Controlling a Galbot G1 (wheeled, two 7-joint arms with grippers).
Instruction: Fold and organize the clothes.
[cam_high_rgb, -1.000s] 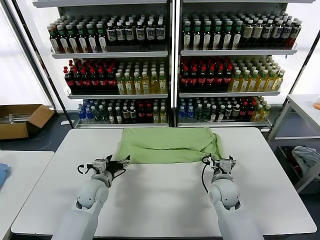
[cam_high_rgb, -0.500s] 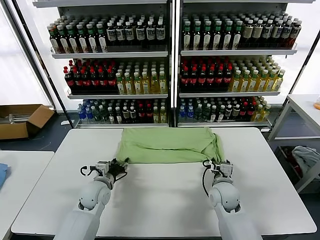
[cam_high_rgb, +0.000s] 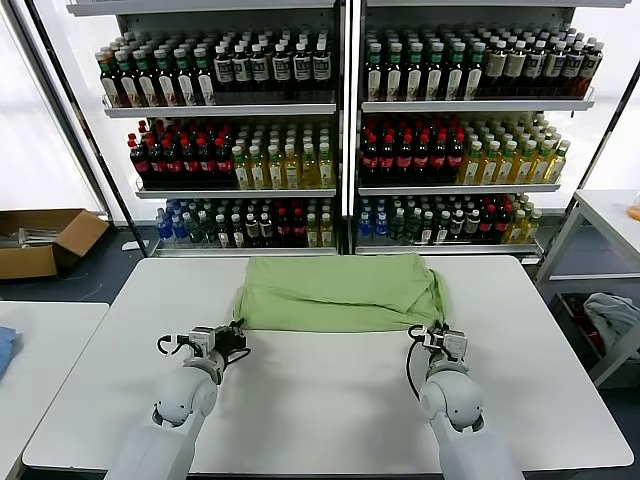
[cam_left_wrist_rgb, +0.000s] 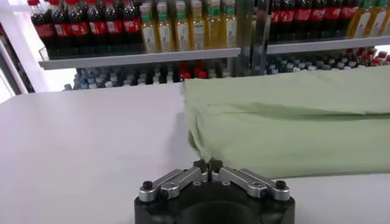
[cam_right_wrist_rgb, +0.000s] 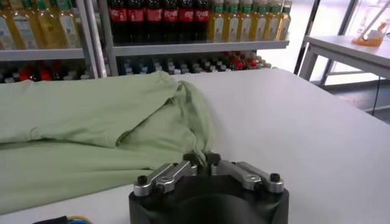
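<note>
Green, soft shirt (cam_high_rgb: 340, 293) lies half-folded on the desk (cam_high_rgb: 330, 400), just ahead of both end effectors. Left end effector (cam_left_wrist_rgb: 208, 167) and right end effector (cam_right_wrist_rgb: 202, 159) each pinch a near corner; limp, light fabric likely drapes when lifted.

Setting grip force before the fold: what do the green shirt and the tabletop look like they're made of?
Green shirt: looks like thin, soft woven or knit cloth, matte; it lies in limp folds and creases. The exact fibre cannot be told.
Tabletop: hard, smooth white surface, probably laminate, with a faint sheen.
</note>
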